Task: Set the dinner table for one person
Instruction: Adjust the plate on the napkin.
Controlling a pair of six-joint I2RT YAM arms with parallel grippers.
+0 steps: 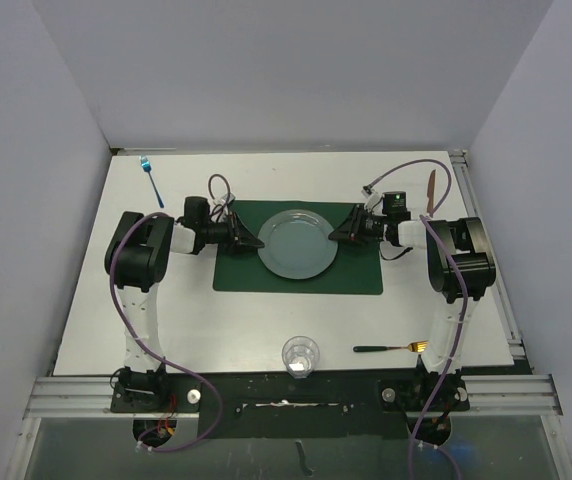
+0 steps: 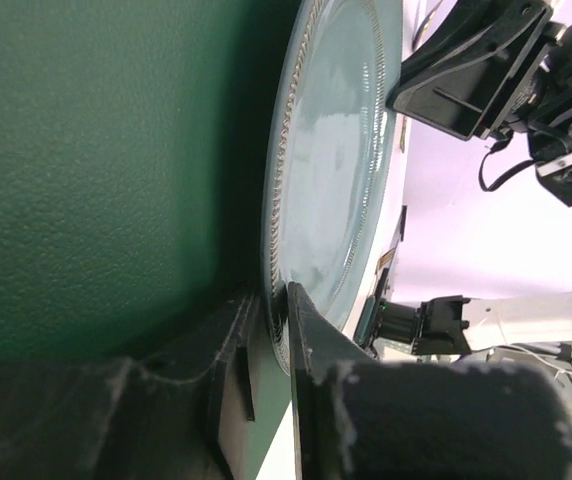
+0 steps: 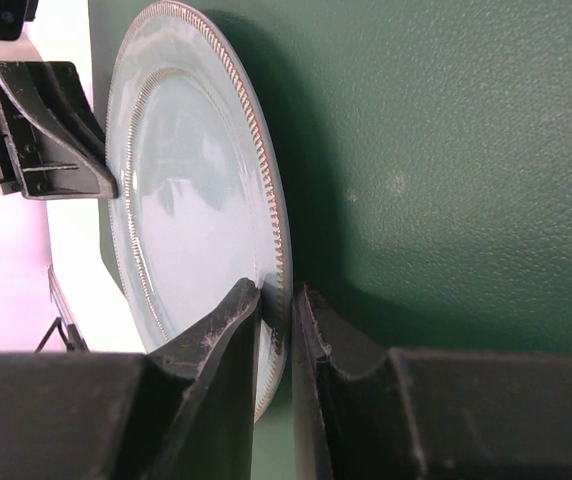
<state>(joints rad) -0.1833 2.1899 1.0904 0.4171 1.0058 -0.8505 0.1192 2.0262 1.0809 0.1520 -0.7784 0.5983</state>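
Dinner table (image 1: 96, 300), plate (image 1: 296, 243) on placemat (image 1: 356, 275) — left gripper (image 1: 257, 243), right gripper (image 1: 333, 235) each pinching its rim.

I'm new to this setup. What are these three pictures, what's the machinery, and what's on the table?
Two robot arms are bolted at the near edge of a white table. The big picture looks down from above; the other two come from a camera on each wrist. On the table lie a green placemat, a glass, a fork, a knife and a blue utensil. A plate is at the placemat's middle. The left gripper and right gripper each pinch its rim from opposite sides.
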